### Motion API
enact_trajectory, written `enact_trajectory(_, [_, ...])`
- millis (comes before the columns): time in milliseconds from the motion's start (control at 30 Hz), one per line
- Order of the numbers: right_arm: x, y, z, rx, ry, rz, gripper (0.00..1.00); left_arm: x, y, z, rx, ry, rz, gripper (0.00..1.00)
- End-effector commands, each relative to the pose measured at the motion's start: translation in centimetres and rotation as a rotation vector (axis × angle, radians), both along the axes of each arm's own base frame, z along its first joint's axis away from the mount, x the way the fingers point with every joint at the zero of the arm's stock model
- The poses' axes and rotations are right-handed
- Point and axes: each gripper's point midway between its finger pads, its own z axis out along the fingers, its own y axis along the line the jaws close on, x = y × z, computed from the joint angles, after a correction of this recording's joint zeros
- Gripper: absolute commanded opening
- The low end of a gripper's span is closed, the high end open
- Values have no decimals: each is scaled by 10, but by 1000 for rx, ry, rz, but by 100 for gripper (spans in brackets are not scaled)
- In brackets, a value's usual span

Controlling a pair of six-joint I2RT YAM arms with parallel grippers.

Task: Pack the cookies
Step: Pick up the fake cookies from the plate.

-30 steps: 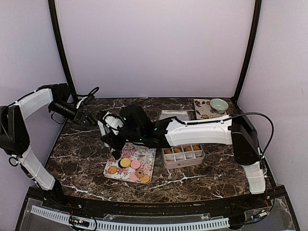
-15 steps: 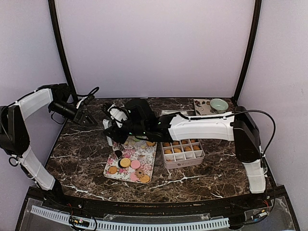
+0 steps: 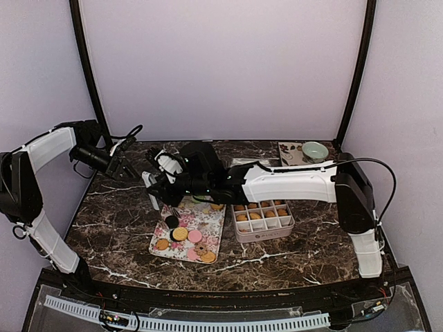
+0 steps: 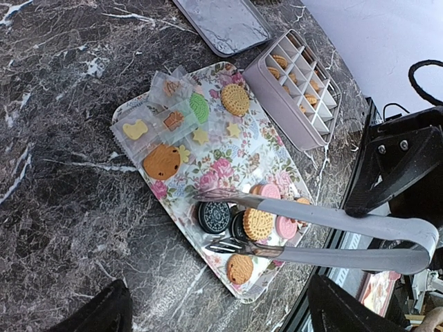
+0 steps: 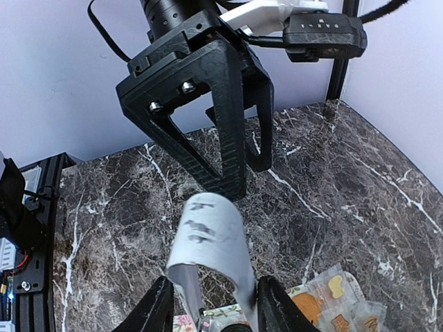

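Glossy marble table [image 4: 62,138], smooth metal tongs [image 4: 346,220], glossy floral tray [image 4: 228,162]

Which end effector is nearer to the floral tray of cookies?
Right. The right end effector, gripping the tongs, hangs at the far left corner of the floral tray; the left end effector hovers open farther off, toward the table's far left.

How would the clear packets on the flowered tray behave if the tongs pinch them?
Probably floppy and slippery: the clear packets look like thin glossy film, looser than the small cookies inside. Likely very light, so a push may slide them across the tray.
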Motion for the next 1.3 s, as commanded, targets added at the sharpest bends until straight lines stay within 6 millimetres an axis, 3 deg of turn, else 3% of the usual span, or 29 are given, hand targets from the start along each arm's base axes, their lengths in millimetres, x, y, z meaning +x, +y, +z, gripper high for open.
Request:
enact_trajectory(0, [3, -2, -2, 24, -2, -7, 39, -3, -2, 13, -37, -18, -3, 90])
enact_trajectory(167, [2, -12, 1, 30, -12, -28, 26, -2, -6, 17, -69, -18, 1, 90])
enact_trajectory(300, [1, -20, 7, 40, -29, -46, 22, -3, -9, 18, -99, -7, 4, 90])
enact_trajectory(500, [-4, -22, 7, 47, -47, -63, 19, -13, -37, 23, -157, -8, -50, 90])
enact_trajectory(633, [-6, -29, 25, 104, -51, -79, 17, -18, -48, 17, -144, 5, -84, 90])
enact_trajectory(800, [-10, -43, 67, 181, -81, -82, 17, -16, -43, 13, -103, -6, -80, 90])
enact_trajectory(1033, [-19, -78, 117, 265, -117, -94, 17, -12, -32, 12, -80, -14, -52, 90])
enact_trajectory(1133, [-10, -106, 127, 247, -171, -191, 13, -11, -29, 13, -74, -18, -46, 91])
enact_trajectory(1267, [-14, -149, 125, 206, -190, -271, 12, -10, -26, 14, -69, -25, -41, 91])
